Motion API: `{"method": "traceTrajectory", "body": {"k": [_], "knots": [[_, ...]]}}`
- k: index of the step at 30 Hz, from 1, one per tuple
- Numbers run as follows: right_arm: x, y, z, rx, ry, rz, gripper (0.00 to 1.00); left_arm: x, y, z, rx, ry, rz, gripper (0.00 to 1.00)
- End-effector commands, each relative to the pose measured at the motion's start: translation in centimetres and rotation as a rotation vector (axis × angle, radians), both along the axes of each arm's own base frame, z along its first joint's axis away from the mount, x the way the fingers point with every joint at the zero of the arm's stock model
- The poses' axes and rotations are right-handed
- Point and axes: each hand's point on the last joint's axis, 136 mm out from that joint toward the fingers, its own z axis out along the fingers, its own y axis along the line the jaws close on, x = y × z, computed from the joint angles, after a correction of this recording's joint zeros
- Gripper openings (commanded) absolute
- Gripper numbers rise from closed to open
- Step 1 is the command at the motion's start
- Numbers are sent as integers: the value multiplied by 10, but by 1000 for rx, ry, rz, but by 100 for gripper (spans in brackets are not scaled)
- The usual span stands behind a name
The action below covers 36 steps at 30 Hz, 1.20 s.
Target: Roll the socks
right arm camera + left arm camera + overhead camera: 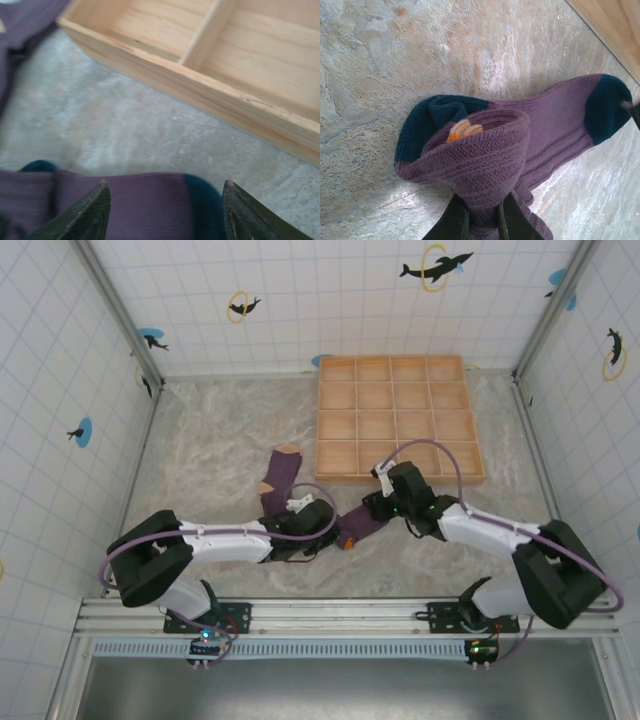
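Note:
Two purple socks lie on the marbled table. One sock point(278, 475), tan at its toe, lies flat to the left of the tray. The other sock point(362, 525) lies between my grippers, purple with dark teal ends point(550, 125). My left gripper point(330, 528) point(482, 212) is shut on a folded-over bunch of this sock's purple fabric, and a bit of orange point(462, 131) shows inside the fold. My right gripper point(378, 505) point(165, 195) is open. Its fingertips point(97, 202) stand on either side of the sock's far end with the teal tip point(200, 200), apart from the fabric.
A wooden tray point(400, 477) with many compartments stands at the back right; its near wall point(200, 90) is close ahead of the right gripper, and its corner point(615, 25) is seen from the left wrist. Tiled walls enclose the table.

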Motion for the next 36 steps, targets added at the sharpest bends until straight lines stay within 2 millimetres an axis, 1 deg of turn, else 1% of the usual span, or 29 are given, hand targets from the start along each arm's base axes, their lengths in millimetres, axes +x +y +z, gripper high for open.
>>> {"method": "traceTrajectory", "body": {"k": [1, 4, 8, 12, 17, 25, 29, 33, 36], "knots": [[-25, 8, 7, 42, -57, 69, 65, 2, 1, -2, 25, 17, 46, 0], [-52, 11, 8, 61, -125, 120, 68, 1, -1, -2, 23, 20, 42, 0], [-81, 12, 7, 110, -219, 180, 69, 0, -2, -3, 25, 25, 33, 0], [-97, 14, 5, 135, -293, 221, 70, -2, -4, -6, 28, 37, 22, 0], [-109, 26, 3, 123, -356, 291, 68, -3, -4, -8, 30, 43, 22, 0], [-111, 52, -3, 61, -413, 361, 64, -5, -8, -11, 28, 65, 6, 0], [-106, 65, -2, 52, -435, 378, 64, -6, -7, -11, 31, 66, 7, 0], [-100, 76, -6, 18, -450, 385, 63, -7, -6, -13, 31, 76, 8, 0], [-94, 79, -9, 2, -455, 369, 62, -9, -6, -15, 32, 82, 6, 0]]}}
